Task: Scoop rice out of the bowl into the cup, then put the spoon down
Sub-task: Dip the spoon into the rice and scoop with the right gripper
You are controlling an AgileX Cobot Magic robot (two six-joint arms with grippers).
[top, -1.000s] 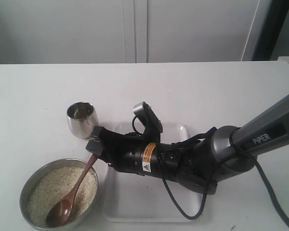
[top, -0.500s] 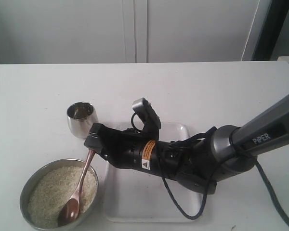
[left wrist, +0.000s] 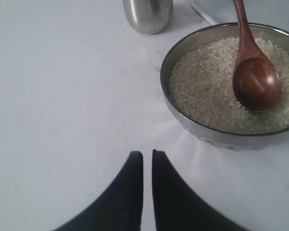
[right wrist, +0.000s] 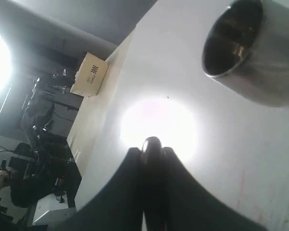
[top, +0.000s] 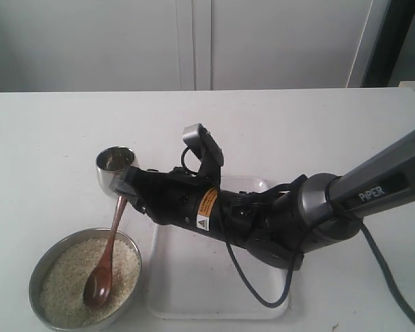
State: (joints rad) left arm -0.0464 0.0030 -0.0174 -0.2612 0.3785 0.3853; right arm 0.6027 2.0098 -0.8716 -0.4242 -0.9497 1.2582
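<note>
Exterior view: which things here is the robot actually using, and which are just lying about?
Part of the job:
spoon, held by the right gripper
rice
bowl
cup

Just lying about:
white tray
left gripper, slightly open and empty, near the bowl

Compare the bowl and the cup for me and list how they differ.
The bowl is wide and shallow; the cup is small, narrow and barrel-shaped. The bowl is dull grey, while the cup is mirror-shiny. The bowl holds rice and the scoop end of the spoon; no rice shows inside the cup. Both are round metal vessels standing upright on the white table.
</note>
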